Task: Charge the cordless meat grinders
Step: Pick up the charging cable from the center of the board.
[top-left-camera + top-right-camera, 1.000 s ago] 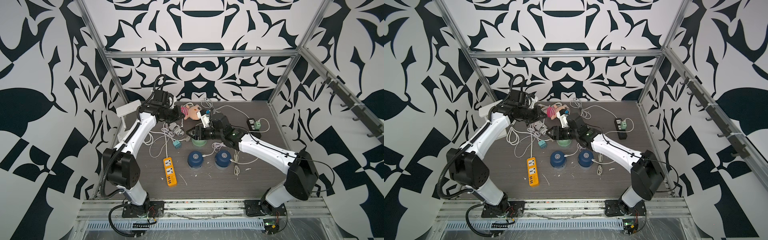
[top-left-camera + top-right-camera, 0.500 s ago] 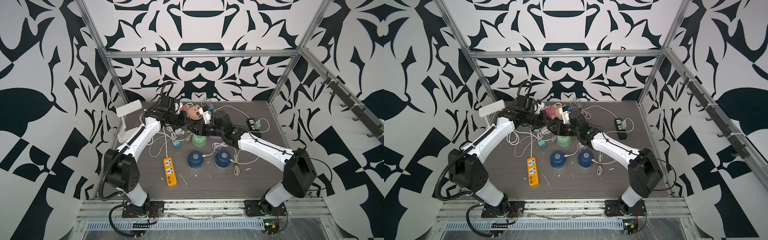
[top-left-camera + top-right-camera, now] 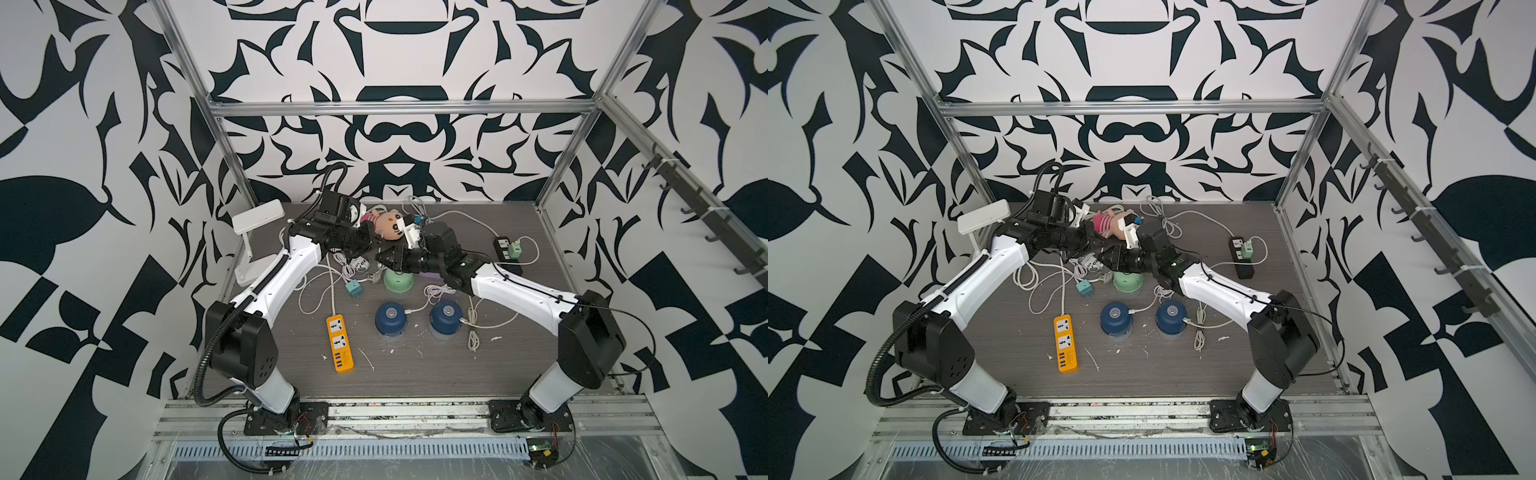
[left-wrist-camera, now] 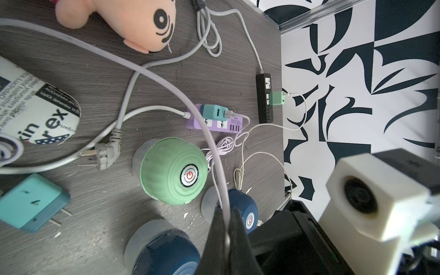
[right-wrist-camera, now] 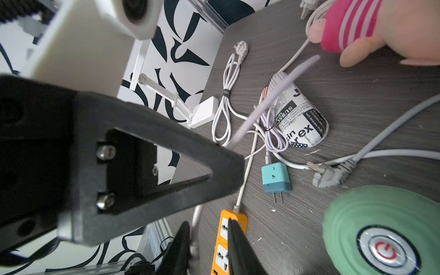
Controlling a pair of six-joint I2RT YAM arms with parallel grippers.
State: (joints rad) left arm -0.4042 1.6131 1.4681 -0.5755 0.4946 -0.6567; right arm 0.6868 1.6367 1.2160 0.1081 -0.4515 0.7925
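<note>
Your left gripper (image 4: 226, 213) is clamped fully shut on a grey-lavender cable (image 4: 217, 171), which arcs up off the table (image 3: 415, 374) and away from the pinch. Your right gripper (image 5: 208, 222) has its jaws partly apart with clear daylight between them. A pale lead (image 5: 195, 228) runs through that gap close to one finger, not pinched; you can't tell from here whether it is the same cable. Both grippers meet tip to tip at the back of the table, above the mint green grinder (image 3: 398, 281), which stands upright, button up. In both top views the left blue grinder (image 3: 391, 318) and right blue grinder (image 3: 446, 316) stand side by side nearer you, apart from each other, beside the orange power strip (image 3: 340, 348). A white lead reaches the left blue grinder's side; whether it's seated, you can't tell. The purple power strip (image 4: 214, 121) lies just to the right of the mint one.
</note>
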